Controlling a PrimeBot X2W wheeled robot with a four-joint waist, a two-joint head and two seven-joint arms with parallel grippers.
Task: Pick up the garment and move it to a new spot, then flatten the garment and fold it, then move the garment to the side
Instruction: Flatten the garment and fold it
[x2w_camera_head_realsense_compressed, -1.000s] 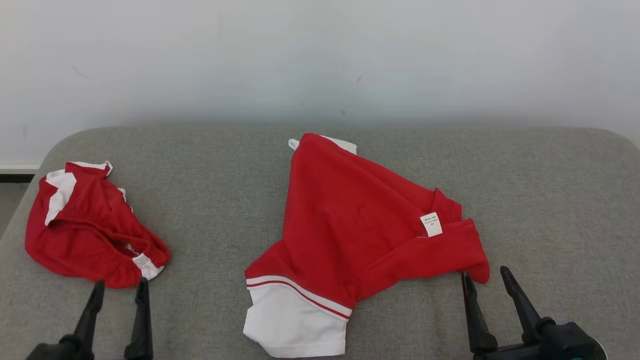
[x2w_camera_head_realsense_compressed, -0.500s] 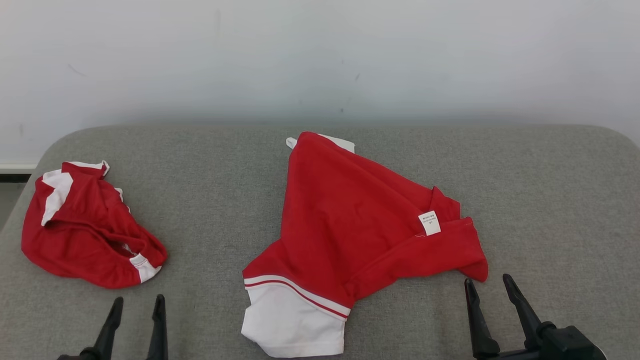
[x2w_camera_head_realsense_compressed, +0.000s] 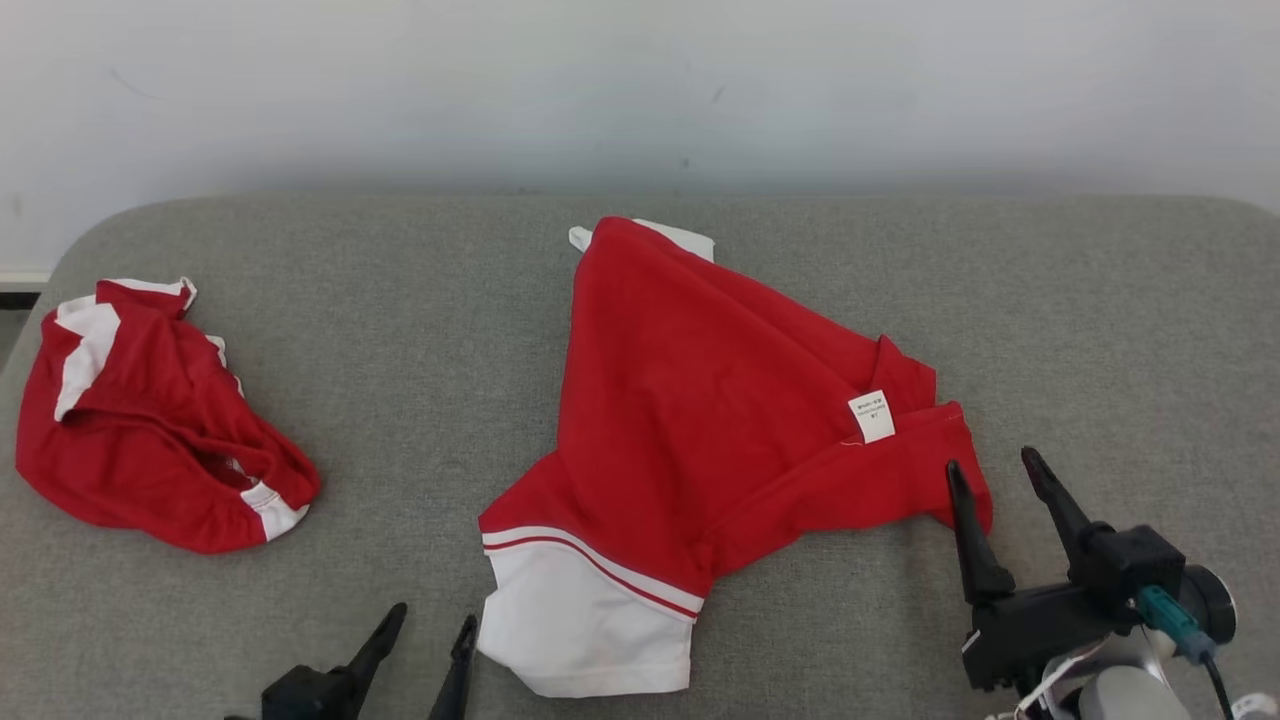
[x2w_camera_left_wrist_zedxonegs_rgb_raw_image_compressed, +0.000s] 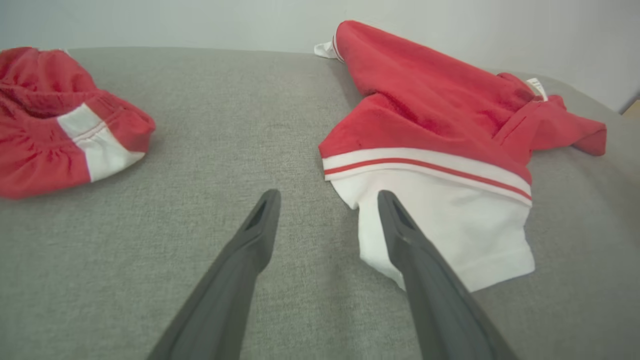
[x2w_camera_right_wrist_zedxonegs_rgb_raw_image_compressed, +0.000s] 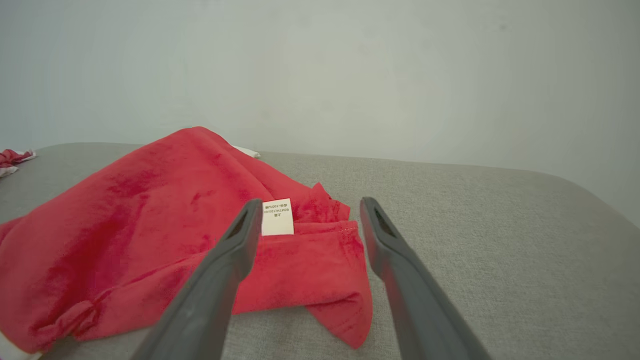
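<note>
Two-arm approach to a crumpled garment. The red garment (x2w_camera_head_realsense_compressed: 700, 420) lies unfolded but skewed near the middle of the grey fabric-covered table (x2w_camera_head_realsense_compressed: 420, 330), its white panel (x2w_camera_head_realsense_compressed: 590, 625) toward the robot and a small white label (x2w_camera_head_realsense_compressed: 872, 416) showing on the right-hand side. A second garment (x2w_camera_head_realsense_compressed: 150, 430), bunched, lies well apart at the table's left end, clear of the work.

The left claw (x2w_camera_head_realsense_compressed: 433, 614) has its fingers spread and empty. It sits just beside the near-left corner of the white panel; in the left wrist view one finger overlaps that panel's edge. The right claw (x2w_camera_head_realsense_compressed: 991, 459) is likewise spread and empty, its fingers bracketing the red corner below the label. Whether either claw touches cloth cannot be told.

The placement suggests intent — one claw at each of two separated corners, jaws wide enough to admit a fold of fabric. Judged from this, the pick-up has not begun, and flattening, folding and setting aside remain. Pinching both ends would let the cloth hang taut when lifted, rather than collapse into a heap.
</note>
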